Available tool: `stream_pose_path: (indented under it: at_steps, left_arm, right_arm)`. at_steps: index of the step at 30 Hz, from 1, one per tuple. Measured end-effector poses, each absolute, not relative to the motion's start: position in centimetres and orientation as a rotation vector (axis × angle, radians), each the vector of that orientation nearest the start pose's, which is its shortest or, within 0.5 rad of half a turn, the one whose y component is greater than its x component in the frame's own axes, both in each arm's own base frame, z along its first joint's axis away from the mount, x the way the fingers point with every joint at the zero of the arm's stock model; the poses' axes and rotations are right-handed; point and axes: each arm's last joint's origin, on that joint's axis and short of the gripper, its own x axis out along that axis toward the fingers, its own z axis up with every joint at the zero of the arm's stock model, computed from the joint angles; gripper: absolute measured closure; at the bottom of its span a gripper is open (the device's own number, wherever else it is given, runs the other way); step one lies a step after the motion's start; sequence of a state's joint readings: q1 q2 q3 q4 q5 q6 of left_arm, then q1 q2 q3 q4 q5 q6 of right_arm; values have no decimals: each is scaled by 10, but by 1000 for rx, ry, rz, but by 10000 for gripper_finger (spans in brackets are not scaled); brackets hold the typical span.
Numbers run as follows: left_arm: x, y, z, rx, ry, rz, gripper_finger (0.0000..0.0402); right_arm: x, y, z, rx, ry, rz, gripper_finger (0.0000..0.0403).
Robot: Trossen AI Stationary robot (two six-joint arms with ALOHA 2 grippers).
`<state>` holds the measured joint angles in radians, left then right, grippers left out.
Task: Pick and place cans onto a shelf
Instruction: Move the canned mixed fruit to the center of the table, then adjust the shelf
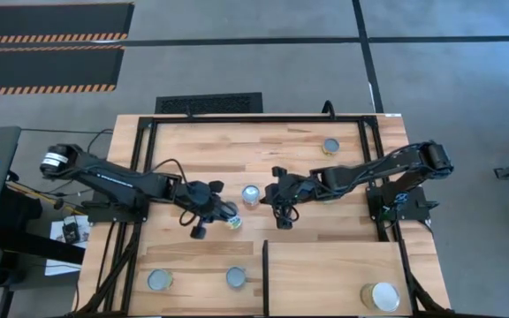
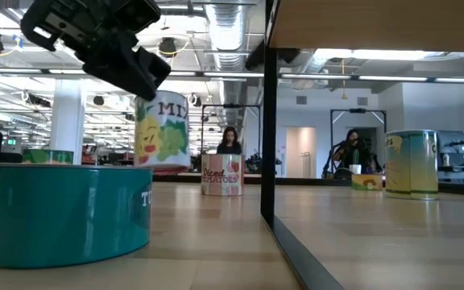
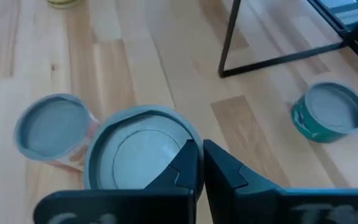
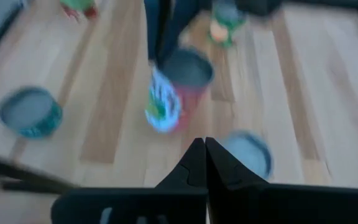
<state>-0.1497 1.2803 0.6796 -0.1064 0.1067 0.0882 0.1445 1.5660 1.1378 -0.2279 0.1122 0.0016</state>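
Note:
My left gripper (image 1: 222, 215) is shut on a can with a yellow-green label (image 2: 161, 129), held above the tabletop left of centre. Its silver top shows in the left wrist view (image 3: 138, 155). My right gripper (image 1: 281, 210) hangs shut and empty at mid-table, just right of a red-labelled can (image 1: 251, 196) that stands on its base. The shelf (image 1: 334, 269) is a pale panel at the near right, with a black upright (image 1: 265, 269) along its left edge. A wide white-topped can (image 1: 380, 296) stands on it. My left gripper pinches the can at the rim of its top (image 3: 188, 144), on one side, between its two fingers. The fingers (image 2: 139, 68) come from above, slanting down from the table's left. The can hangs below them, slightly tilted, clear of the table.
Two flat tins (image 1: 159, 280) (image 1: 236, 277) stand near the front edge, left of the shelf upright. One can (image 1: 330, 146) stands at the far right. In the low view a labelled can (image 2: 413, 165) stands right of the upright (image 2: 268, 121). People show in the room behind.

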Motion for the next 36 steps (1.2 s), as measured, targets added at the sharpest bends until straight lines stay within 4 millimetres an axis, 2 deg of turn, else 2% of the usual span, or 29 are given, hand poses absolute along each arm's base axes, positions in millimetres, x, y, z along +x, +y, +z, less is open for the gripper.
stream_pose_path:
  at_steps: [9,16,20,25,28,32,36]
  left_arm:
    - [260,-43,192,73,722,-268,399]
    - [261,-43,194,43,720,-258,366]
    - [259,-43,204,42,699,-258,345]
    - [248,-41,225,53,628,-261,335]
    - [236,-40,235,61,575,-248,343]
    - [215,-37,229,47,467,-237,369]
    - [194,-32,215,-5,334,-221,397]
  right_arm:
    - [356,50,253,-85,698,71,398]
    - [356,52,254,-80,698,74,398]
    - [356,51,254,-78,696,72,397]
    - [356,52,255,-77,689,74,397]
    - [357,52,256,-76,682,73,397]
    - [367,54,266,-71,647,81,397]
    - [383,59,263,-56,671,138,397]
